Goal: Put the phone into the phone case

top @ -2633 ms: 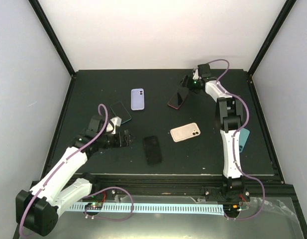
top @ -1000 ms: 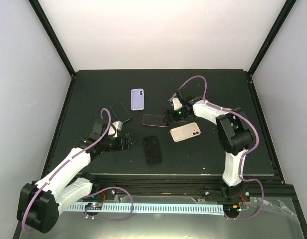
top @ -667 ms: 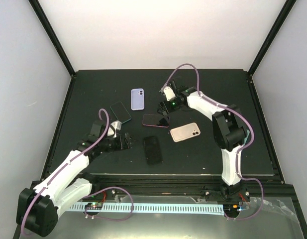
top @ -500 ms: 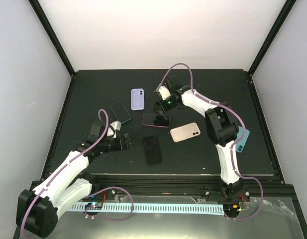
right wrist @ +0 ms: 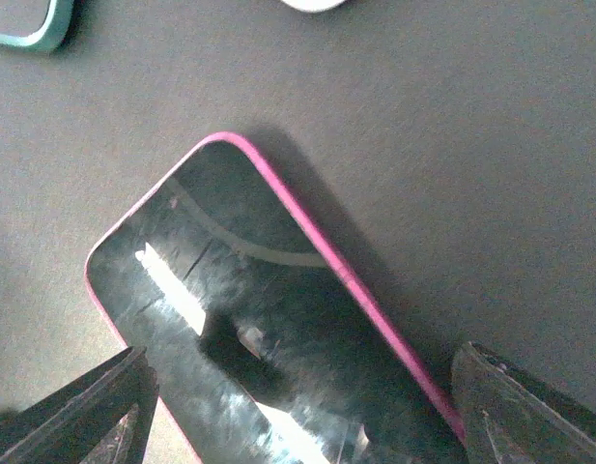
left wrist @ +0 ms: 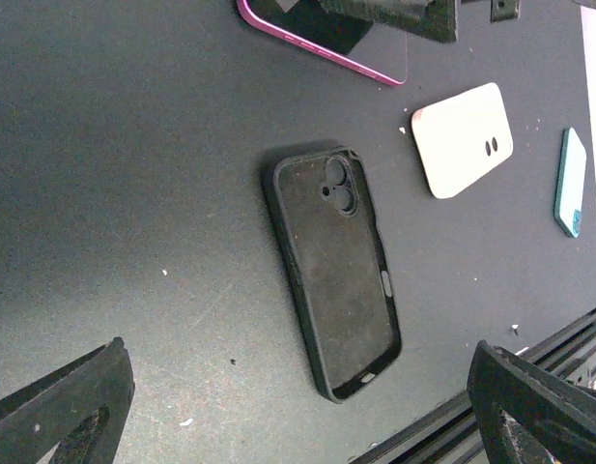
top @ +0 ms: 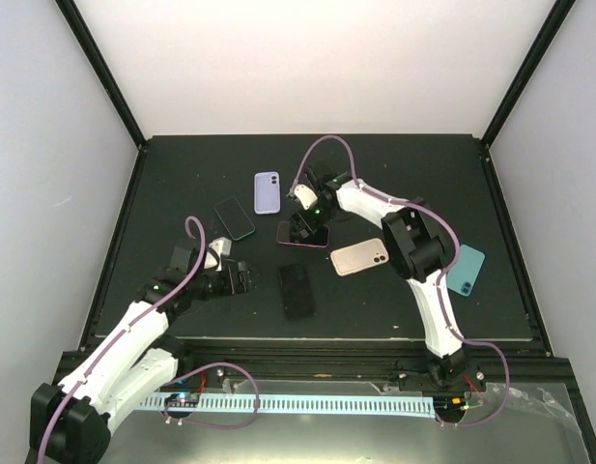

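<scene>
**A:** Black table (top: 182, 184), white walls (top: 298, 68) on three sides. What's the count from overhead?

**B:** Six flat pieces: a lilac handset (top: 267, 192), a teal-rimmed dark handset (top: 235, 218), the pink-edged phone (top: 318, 237), the empty black case (top: 296, 290), a beige handset (top: 360, 256) and a teal handset (top: 465, 270) far right. The right gripper (top: 298, 223) hangs over the pink-edged phone. The left gripper (top: 241, 279) sits just left of the black case.

**A:** And the left wrist camera?

**B:** Four pieces. The black case lies hollow side up, apart from the phone. The left fingers (left wrist: 66, 406) are spread wide, holding nothing.

**A:** The right wrist?

**B:** Three pieces, two only as slivers at the top edge. The phone lies screen up on the table, between the spread right fingers (right wrist: 95, 406); whether they touch it is unclear.
</scene>
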Motion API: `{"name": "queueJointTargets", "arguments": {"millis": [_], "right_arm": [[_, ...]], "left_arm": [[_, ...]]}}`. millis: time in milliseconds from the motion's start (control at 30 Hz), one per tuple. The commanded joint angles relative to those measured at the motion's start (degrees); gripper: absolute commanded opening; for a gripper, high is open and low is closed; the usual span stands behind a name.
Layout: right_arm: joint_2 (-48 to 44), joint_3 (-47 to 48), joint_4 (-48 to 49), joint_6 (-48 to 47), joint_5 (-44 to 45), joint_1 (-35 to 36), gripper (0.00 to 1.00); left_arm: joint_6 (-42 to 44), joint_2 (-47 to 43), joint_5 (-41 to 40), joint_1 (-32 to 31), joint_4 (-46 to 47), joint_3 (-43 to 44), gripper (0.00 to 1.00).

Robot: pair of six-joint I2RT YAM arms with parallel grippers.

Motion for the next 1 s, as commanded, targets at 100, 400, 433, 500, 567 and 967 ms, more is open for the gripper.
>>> {"name": "queueJointTargets", "arguments": {"millis": [100,400,433,500,567,967], "right_arm": [[-5.1,-6.74,-2.6,-2.65,2.44,3.19,0.84],[-6.92,-9.18,-2.5,-2.02,12.08,6.94,0.84],[-6.95,-9.16,-1.96,-1.76,12.55,7.28,0.85],[-6.89,-9.04,-1.2,-1.22,14.28,8.05,0.85],[-6.52,-8.52,-0.77,-1.1,16.46,8.78,0.86],[-2.89,-6.83,-0.84,-1.61,18.05,9.71,0.85]], "left_arm": [[-0.15,-0.18,-0.85,-0.05,-1.69,0.83,0.96],[-0.14,-1.86,-0.74,-0.12,-2.1,-0.25,0.96],[-0.13,-2.09,-0.62,-0.12,-2.16,-0.44,0.96],[-0.22,-2.37,-0.34,-0.12,-2.19,-0.77,0.96],[-0.43,-2.51,0.01,-0.12,-2.22,-1.06,0.96],[-2.01,-2.72,1.74,-0.12,-0.51,-2.49,0.94]]}}
